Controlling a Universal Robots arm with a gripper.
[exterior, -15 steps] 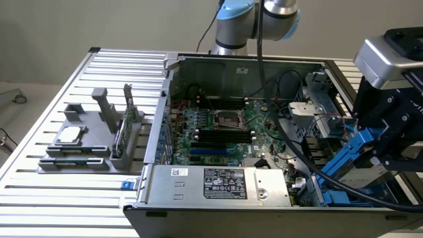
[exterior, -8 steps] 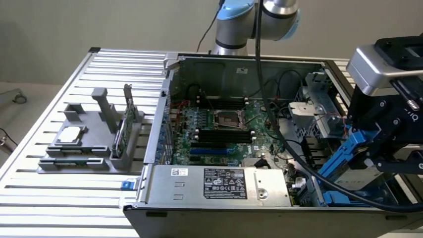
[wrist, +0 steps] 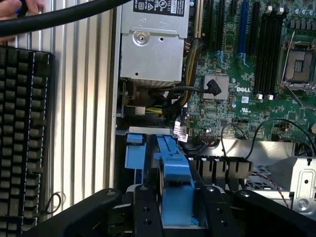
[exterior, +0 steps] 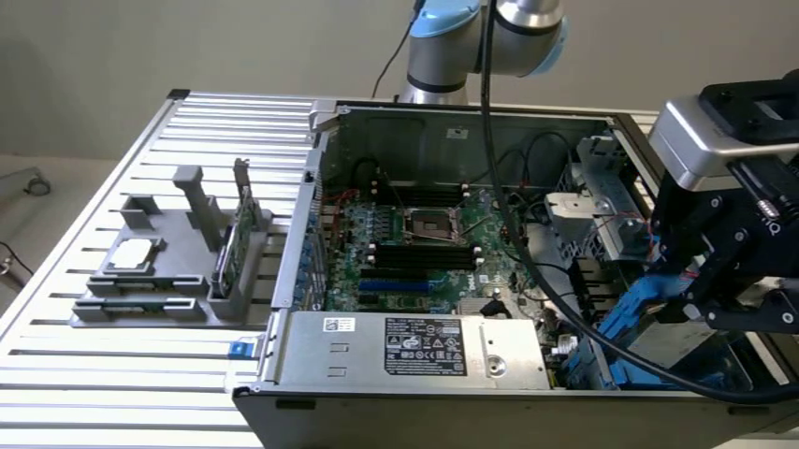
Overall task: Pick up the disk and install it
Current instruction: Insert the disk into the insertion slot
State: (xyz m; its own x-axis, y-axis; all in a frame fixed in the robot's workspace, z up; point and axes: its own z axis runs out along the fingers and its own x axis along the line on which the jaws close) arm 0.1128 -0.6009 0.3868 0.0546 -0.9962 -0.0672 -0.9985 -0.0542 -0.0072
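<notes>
One gripper (exterior: pixel 712 295) hangs over the open case (exterior: pixel 462 126), at the exterior view's right; its two black fingers (wrist: pixel 147 210) clench the one blue-railed disk (wrist: pixel 174 173), near the one power supply (exterior: pixel 413 346).

Setting: robotics lab bench set up for computer assembly.
Evidence:
- slotted aluminium table (exterior: pixel 150 365)
- industrial robot arm (exterior: pixel 469 47) rising at the table's far edge
- open desktop tower case (exterior: pixel 374 412) lying on its side, with motherboard (exterior: pixel 413 253) and power supply (exterior: pixel 413 348) exposed
- grey fixture block (exterior: pixel 150 299) holding loose components
- black keyboard (wrist: pixel 22 133) on the table near the case
- plain bare wall (exterior: pixel 187 47) behind
</notes>
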